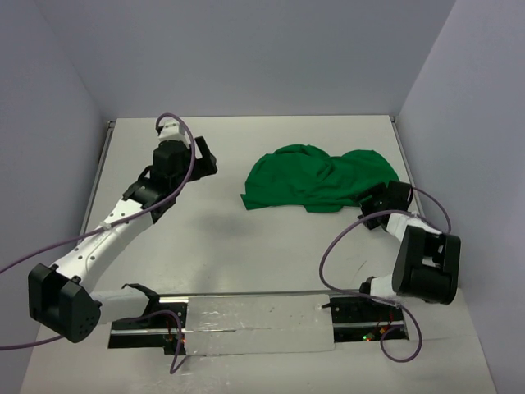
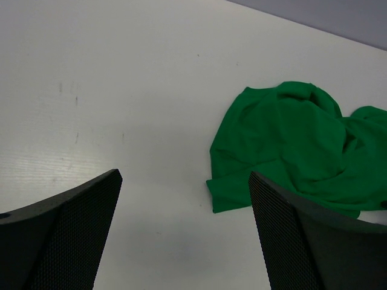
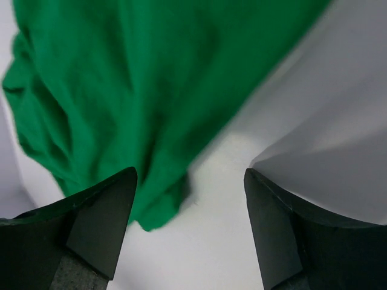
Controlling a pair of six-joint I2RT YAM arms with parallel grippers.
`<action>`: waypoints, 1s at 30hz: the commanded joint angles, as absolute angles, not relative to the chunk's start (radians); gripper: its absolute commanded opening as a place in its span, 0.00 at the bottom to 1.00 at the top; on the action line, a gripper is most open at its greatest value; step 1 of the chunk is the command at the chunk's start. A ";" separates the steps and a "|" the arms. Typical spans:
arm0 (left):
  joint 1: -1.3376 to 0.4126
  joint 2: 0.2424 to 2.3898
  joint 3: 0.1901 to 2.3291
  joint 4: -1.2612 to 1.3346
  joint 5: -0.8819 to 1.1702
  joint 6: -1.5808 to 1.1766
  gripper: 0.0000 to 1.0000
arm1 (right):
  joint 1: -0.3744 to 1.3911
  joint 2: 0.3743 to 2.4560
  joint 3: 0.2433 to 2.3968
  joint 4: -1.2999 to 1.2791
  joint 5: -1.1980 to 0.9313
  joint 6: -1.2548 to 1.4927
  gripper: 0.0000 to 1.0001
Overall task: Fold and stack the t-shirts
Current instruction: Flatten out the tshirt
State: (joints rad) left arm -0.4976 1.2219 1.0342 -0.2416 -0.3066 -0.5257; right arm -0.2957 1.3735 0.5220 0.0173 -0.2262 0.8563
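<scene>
The green t-shirt (image 1: 316, 176) lies crumpled on the white table, right of centre. My left gripper (image 1: 205, 160) is open and empty, hovering to the left of the shirt; in the left wrist view (image 2: 184, 181) the shirt (image 2: 290, 145) lies ahead and to the right, its near corner just inside the right finger (image 2: 314, 241). My right gripper (image 1: 379, 199) is open and empty at the shirt's near right edge; in the right wrist view (image 3: 190, 187) a corner of the shirt (image 3: 121, 90) lies between the fingers, close to the left one.
The white table (image 1: 246, 246) is walled by grey panels at the back and both sides. A shiny metal strip (image 1: 254, 316) runs between the arm bases at the near edge. Purple cables loop from both arms.
</scene>
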 commanded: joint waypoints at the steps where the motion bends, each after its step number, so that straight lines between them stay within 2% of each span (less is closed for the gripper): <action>1: -0.503 1.248 1.028 -0.220 -0.251 -0.556 0.94 | -0.302 1.476 0.572 0.147 -0.266 0.904 0.77; 5: -0.508 1.281 1.029 -0.225 -0.229 -0.570 0.94 | -0.302 1.561 0.606 0.169 -0.250 0.908 0.54; 8: -0.511 1.312 1.020 -0.213 -0.202 -0.585 0.92 | -0.299 1.581 0.623 0.169 -0.244 0.900 0.29; 9: -0.520 1.344 1.009 -0.205 -0.182 -0.604 0.91 | -0.300 1.570 0.624 0.163 -0.239 0.897 0.15; 10: -0.524 1.375 1.002 -0.198 -0.161 -0.625 0.90 | -0.299 1.557 0.622 0.162 -0.236 0.894 0.09; 16: -0.571 1.597 1.048 -0.135 -0.039 -0.764 0.82 | -0.285 1.525 0.632 0.133 -0.216 0.866 0.09; 22: -0.643 1.814 1.175 -0.152 -0.170 -0.712 0.78 | -0.280 1.520 0.640 0.124 -0.242 0.858 0.09; 30: -0.643 1.879 1.179 -0.064 -0.082 -0.740 0.74 | -0.272 1.497 0.644 0.106 -0.241 0.846 0.09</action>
